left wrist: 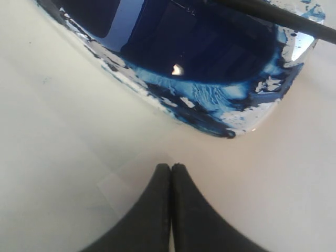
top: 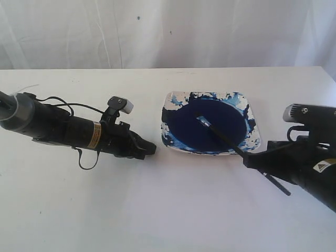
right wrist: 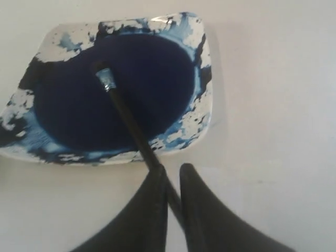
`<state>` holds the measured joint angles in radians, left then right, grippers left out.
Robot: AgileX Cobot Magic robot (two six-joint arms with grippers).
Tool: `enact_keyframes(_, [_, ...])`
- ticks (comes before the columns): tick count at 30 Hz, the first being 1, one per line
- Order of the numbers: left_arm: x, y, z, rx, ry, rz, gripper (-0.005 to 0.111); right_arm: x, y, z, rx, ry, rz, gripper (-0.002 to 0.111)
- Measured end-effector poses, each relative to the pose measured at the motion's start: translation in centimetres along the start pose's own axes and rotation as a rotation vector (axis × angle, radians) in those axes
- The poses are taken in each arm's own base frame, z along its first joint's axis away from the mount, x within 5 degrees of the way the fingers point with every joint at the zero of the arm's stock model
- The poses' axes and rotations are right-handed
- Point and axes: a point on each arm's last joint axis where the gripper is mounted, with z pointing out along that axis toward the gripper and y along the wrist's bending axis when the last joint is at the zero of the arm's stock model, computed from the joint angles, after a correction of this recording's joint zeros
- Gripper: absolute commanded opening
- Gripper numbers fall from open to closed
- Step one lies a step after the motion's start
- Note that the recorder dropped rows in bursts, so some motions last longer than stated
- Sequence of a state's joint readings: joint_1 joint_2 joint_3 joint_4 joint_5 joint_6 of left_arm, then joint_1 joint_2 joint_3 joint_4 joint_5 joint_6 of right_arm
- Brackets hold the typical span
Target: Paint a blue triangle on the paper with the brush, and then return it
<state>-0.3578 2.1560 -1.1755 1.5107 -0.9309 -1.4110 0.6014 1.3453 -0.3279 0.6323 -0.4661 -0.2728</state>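
Early stage: the paper (top: pixel 157 210) is bare, with no blue triangle on it yet. Your right gripper (right wrist: pixel 170 170) is empty, above the brush's handle. The bristles sit in the dish (top: pixel 173 100)'s paint pool (top: pixel 184 128), and the handle exits toward 4 o'clock. The left gripper (left wrist: pixel 171 167), fingers pressed together, sits at the dish's 9 o'clock. Grasping the brush, painting and return remain.

A square white dish (top: pixel 170 102) with rounded corners sits on the white tabletop (top: pixel 294 76), a little right of the middle; a round pool of dark navy paint (top: pixel 191 131) fills its centre; lighter blue smears and dark splashes streak the rim, leaving bare white patches at the corners; behind the tabletop hangs a wrinkled white curtain (top: pixel 157 31) with a few small dark specks.
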Motion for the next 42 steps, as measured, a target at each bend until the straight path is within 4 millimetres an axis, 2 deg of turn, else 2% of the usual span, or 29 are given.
enact_keyframes(8, [0.0, 0.0, 0.0, 0.0, 0.0, 0.0, 0.0, 0.2, 0.9, -2.7, -0.136, 0.145, 0.02, 0.05])
enact_keyframes(11, [0.0, 0.0, 0.0, 0.0, 0.0, 0.0, 0.0, 0.6, 1.1, -3.1, -0.165, 0.205, 0.026, 0.057])
enact_keyframes(17, [0.0, 0.0, 0.0, 0.0, 0.0, 0.0, 0.0, 1.6, 1.4, -3.6, -0.182, 0.339, 0.15, 0.057])
enact_keyframes(27, [0.0, 0.0, 0.0, 0.0, 0.0, 0.0, 0.0, 1.9, 1.4, -3.4, -0.147, 0.383, 0.328, 0.057])
enact_keyframes(33, [0.0, 0.0, 0.0, 0.0, 0.0, 0.0, 0.0, 2.8, 1.3, -2.3, -0.094, 0.423, 0.374, 0.057])
enact_keyframes(42, [0.0, 0.0, 0.0, 0.0, 0.0, 0.0, 0.0, 3.5, 0.8, -0.2, -0.01, 0.38, 0.388, 0.057])
